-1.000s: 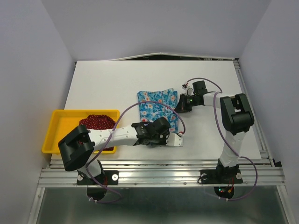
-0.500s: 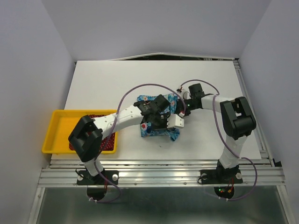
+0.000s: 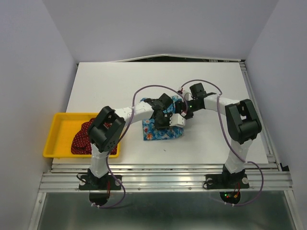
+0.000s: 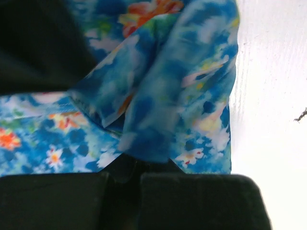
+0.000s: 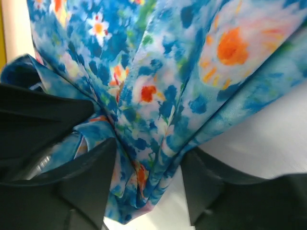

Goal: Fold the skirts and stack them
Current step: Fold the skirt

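blue skirt (image 3: pixel 159 132) folded narrower than before, left fingers (image 4: pixel 192 201) clamped on it, right fingers opening

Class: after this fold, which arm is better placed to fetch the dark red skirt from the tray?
Left, probably. The dark red skirt lies in the yellow tray beside the left arm's base. Left claw grips the blue skirt and right claw is opening, but the right base sits farther off.

skirt (image 3: pixel 160 132) on table (image 3: pixel 110 86) centre | tray (image 3: pixel 60 120) left, near edge | second skirt (image 3: pixel 81 140) in tray
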Robot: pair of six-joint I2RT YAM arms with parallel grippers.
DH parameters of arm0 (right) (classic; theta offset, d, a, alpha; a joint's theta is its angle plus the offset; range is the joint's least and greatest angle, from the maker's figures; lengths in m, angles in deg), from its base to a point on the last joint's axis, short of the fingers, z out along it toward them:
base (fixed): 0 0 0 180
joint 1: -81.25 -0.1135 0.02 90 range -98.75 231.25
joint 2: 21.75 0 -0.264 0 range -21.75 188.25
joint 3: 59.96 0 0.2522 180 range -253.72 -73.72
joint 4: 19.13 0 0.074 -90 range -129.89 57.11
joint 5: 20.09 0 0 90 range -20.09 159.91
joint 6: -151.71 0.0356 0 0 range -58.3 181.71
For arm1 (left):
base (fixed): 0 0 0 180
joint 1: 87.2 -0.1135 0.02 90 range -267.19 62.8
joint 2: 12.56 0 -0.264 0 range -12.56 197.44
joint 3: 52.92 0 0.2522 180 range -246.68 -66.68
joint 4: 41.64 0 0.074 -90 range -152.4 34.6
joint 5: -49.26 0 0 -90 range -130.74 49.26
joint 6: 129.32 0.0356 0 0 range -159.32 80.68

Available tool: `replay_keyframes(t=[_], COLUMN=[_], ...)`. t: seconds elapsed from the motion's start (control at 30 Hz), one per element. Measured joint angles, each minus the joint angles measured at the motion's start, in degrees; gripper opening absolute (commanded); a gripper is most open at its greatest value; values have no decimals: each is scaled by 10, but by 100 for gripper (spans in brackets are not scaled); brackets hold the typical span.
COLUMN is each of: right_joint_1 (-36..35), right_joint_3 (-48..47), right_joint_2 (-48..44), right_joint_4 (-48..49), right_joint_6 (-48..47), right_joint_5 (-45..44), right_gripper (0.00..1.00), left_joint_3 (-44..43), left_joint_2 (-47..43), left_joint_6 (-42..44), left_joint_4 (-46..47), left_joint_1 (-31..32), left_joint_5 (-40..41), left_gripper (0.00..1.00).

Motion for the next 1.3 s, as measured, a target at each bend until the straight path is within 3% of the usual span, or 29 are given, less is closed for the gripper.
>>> replay_keyframes(t=[0.37,0.53,0.73,0.93,1.1,1.23,1.3], right_joint_1=[55,69,65,48,24,11,7], right_joint_3=[-116,-206,-273,-348,-354,-352,-340], right_joint_2=[42,94,129,189,220,221,219], right_joint_4=[-79,-85,-71,-49,-41,-53,-54], right_joint_6=[19,20,29,14,-22,-76,-105], right_joint_5=[-99,-116,-81,-33,6,30,43], right_gripper=[69,57,54,59,47,46,36], left_joint_3=[64,70,71,69,69,69,68], left_joint_2=[-20,-24,-24,-25,-28,-29,-29], left_joint_6=[39,52,58,59,59,55,50], left_joint_4=[61,67,65,52,35,29,25], left_joint_1=[10,15,17,18,23,24,23], left_joint_5=[-2,-3,-6,-18,-23,-24,-27], left_gripper=[0,0,0,0,0,0,0])
